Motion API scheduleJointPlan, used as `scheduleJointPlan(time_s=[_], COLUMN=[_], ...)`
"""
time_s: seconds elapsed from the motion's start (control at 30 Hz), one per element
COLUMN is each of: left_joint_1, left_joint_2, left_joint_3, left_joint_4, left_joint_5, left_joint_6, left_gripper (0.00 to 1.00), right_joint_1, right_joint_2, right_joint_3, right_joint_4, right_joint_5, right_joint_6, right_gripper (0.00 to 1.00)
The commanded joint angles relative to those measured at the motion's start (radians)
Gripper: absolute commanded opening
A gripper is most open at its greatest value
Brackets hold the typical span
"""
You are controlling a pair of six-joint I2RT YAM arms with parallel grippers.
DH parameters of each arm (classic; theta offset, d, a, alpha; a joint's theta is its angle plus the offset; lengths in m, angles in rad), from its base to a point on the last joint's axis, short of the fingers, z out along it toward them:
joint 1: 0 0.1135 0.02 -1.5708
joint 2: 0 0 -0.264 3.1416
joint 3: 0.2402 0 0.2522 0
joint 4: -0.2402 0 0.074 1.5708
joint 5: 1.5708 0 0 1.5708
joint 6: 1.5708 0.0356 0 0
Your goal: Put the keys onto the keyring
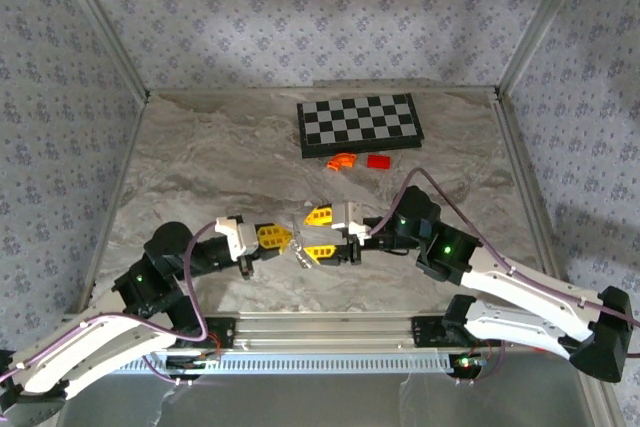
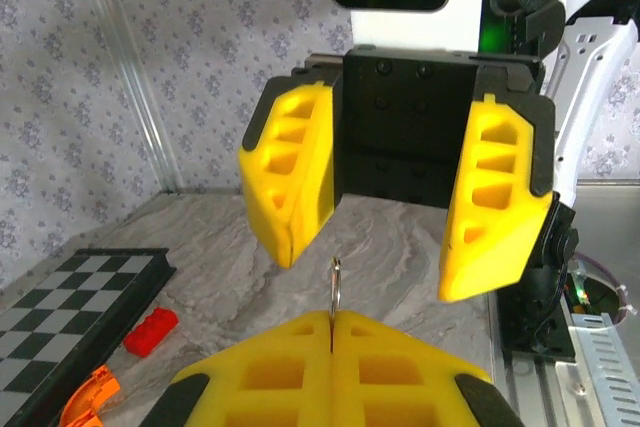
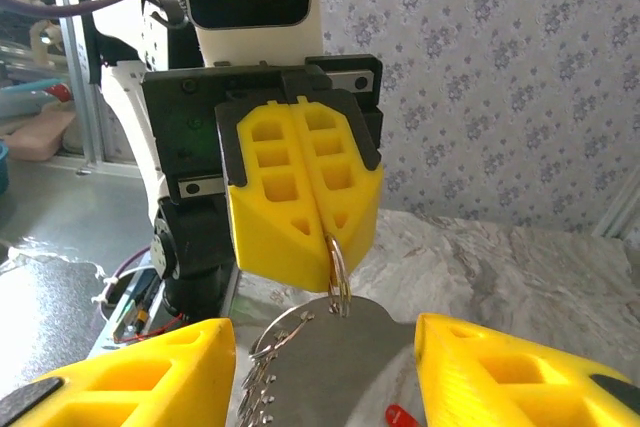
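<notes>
a lab test booth: floral-papered panels (image 1: 300, 7), aluminium frame (image 1: 103, 22), marble-look table (image 1: 200, 157).

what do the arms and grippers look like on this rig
The left arm and right arm have white shells, black joints, green lights and purple cables. The left gripper and right gripper have black bodies and chunky yellow wedge-shaped fingers with cut-out pockets.

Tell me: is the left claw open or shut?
Shut. In the right wrist view, the left claw has its yellow fingers pressed together with no gap, pinching a thin metal ring at their tips.
</notes>
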Motion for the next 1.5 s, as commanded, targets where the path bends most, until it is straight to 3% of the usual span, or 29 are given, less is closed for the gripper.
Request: scheduleJointPlan(time_s=[0.0,1.07,1.3,1.43,1.47], left_joint_1=[-0.004,-0.005,-0.004,-0.004,-0.004], left_joint_2=[-0.006,0.03,0.034,0.03,0.025], left_joint_3=[0.042,0.055,0.053,0.05,0.047], left_joint_4=[-0.03,-0.044,-0.041,-0.032,-0.026], left_joint_5=[-0.012,0.01,0.015,0.016,0.019], left_joint_6=[0.028,0.041,0.04,0.036,0.033], left_gripper=[0.0,0.0,0.0,0.01,0.05], right_joint_1=[0.009,0.035,0.047,0.049,0.048], right_joint_2=[-0.017,0.085,0.095,0.081,0.076], right_joint_3=[0.051,0.118,0.13,0.118,0.111], right_joint_4=[-0.051,-0.134,-0.157,-0.142,-0.13], right_joint_5=[0.031,0.076,0.093,0.095,0.087], right_joint_6=[-0.049,-0.149,-0.169,-0.168,-0.165], right_gripper=[0.5,0.19,0.02,0.0,0.0])
